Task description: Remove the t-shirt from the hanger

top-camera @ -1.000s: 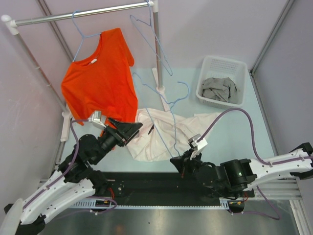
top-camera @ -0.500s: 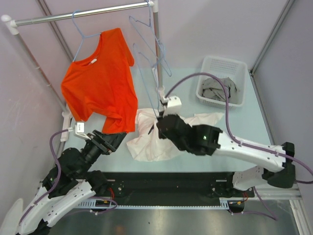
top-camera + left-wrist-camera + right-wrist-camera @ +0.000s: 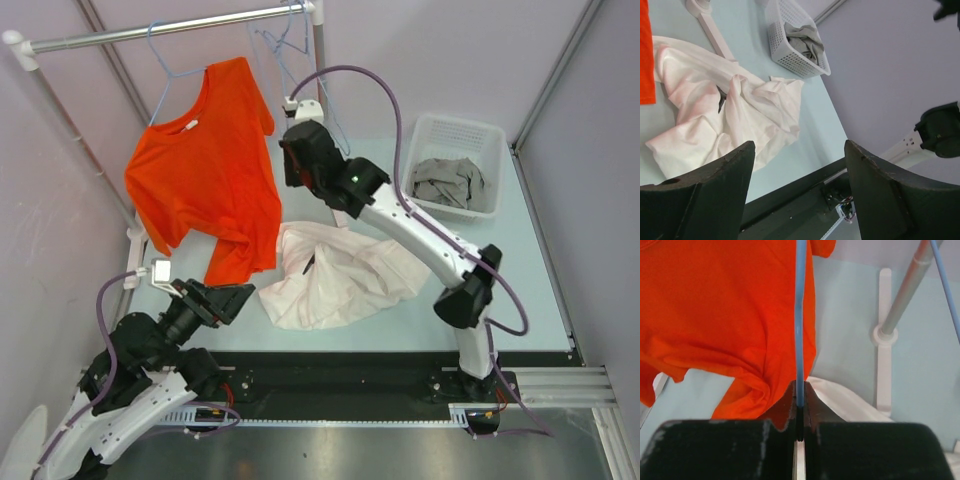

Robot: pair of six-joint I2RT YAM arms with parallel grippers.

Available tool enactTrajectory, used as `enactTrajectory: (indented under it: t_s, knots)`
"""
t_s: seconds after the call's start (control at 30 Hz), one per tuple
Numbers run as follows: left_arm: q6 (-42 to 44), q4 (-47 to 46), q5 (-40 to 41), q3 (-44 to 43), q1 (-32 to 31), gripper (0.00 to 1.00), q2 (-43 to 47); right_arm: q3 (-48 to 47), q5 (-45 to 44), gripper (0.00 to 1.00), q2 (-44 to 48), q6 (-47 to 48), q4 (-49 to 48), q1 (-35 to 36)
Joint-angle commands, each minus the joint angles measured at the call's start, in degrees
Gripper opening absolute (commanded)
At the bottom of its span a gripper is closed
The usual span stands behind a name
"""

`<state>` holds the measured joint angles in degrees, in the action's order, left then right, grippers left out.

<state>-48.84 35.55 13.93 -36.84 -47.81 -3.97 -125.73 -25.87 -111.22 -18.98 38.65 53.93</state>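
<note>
Pale table (image 3: 520,250), lilac walls. White t-shirt (image 3: 340,280) lies crumpled on the table, off the blue hanger (image 3: 800,315). Right gripper (image 3: 800,407) clamped tight on that hanger's wire, raised near the rail (image 3: 170,28), beside the hanging orange t-shirt (image 3: 205,170). Left gripper (image 3: 797,150) jaws wide apart, empty, at near-left table edge

The pale pink t-shirt (image 3: 340,280) lies crumpled, off the thin blue hanger (image 3: 800,315), which stands upright.

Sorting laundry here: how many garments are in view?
3: orange t-shirt hanging from rail, pale shirt crumpled on table, grey one in basket; more may hide beneath.
</note>
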Motion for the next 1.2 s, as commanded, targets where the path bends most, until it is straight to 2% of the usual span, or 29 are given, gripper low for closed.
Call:
enactTrajectory:
  t_s: [0.0, 0.1, 0.33, 0.53, 0.57, 0.63, 0.67, 0.73, 0.77, 0.87, 0.9, 1.0, 1.07, 1.1, 1.13, 1.17]
  knots:
    - [4.1, 2.8, 0.3, -2.7, 0.4, 0.77, 1.2, -14.8, 4.4, 0.0, -9.3, 5.1, 4.2, -1.3]
    - [5.5, 3.5, 0.7, -3.7, 0.4, 0.77, 1.5, -19.3, 7.1, 0.0, -12.2, 4.7, 3.3, -2.9]
    - [6.7, 4.0, 0.2, -3.8, 0.4, 0.77, 1.8, -16.6, 15.2, 0.0, -12.4, 0.5, -0.1, -6.2]
    - [7.3, 4.2, -0.4, -4.0, 0.4, 0.77, 1.2, -16.5, 18.1, 0.0, -12.9, -1.3, -0.1, -6.8]
    - [7.4, 4.3, -0.5, -4.0, 0.4, 0.77, 1.2, -16.5, 18.2, 0.17, -12.9, -1.5, 0.5, -6.7]
    - [7.6, 4.2, -0.7, -4.0, 0.4, 0.78, 1.0, -16.4, 17.1, 0.39, -12.1, -1.8, 1.3, -6.4]
    - [7.7, 4.1, -0.8, -3.9, 0.4, 0.78, 0.6, -16.3, 16.0, 0.59, -11.7, -1.8, 2.6, -6.2]
    - [8.0, 3.4, -1.5, -3.1, 0.4, 0.79, 0.1, -15.2, 13.7, 0.71, -10.2, -2.0, 4.7, -5.1]
    - [8.1, 2.9, -1.9, -2.5, 0.4, 0.79, -0.7, -14.5, 11.4, 0.81, -8.2, -2.0, 5.5, -4.7]
    - [8.8, -0.1, -4.6, 0.2, 0.4, 0.81, -3.1, -11.3, 8.8, 0.95, -3.2, -2.5, 8.7, -3.4]
    - [8.6, -1.0, -5.1, 0.5, 0.4, 0.81, -5.2, -9.7, 8.3, 0.97, -1.8, -2.8, 9.2, -3.0]
    - [7.0, -3.5, -7.8, 2.0, 0.4, 0.81, -10.7, -0.9, 5.8, 0.99, 6.7, -4.1, 9.8, -0.3]
    - [5.2, -5.2, -10.4, 3.8, 0.4, 0.79, -12.5, 8.4, 2.8, 1.0, 11.2, -5.8, 9.1, 3.4]
    - [4.6, -8.1, -11.4, 4.7, 0.3, 0.77, -13.4, 11.7, 0.3, 1.0, 16.2, -6.7, 8.7, 5.0]
    - [3.4, -9.8, -12.1, 6.7, 0.3, 0.76, -14.7, 19.5, -1.1, 1.0, 18.7, -7.8, 8.1, 7.7]
    - [3.0, -11.4, -13.0, 7.7, 0.3, 0.76, -15.7, 23.4, -2.3, 1.0, 21.5, -9.3, 7.8, 9.1]
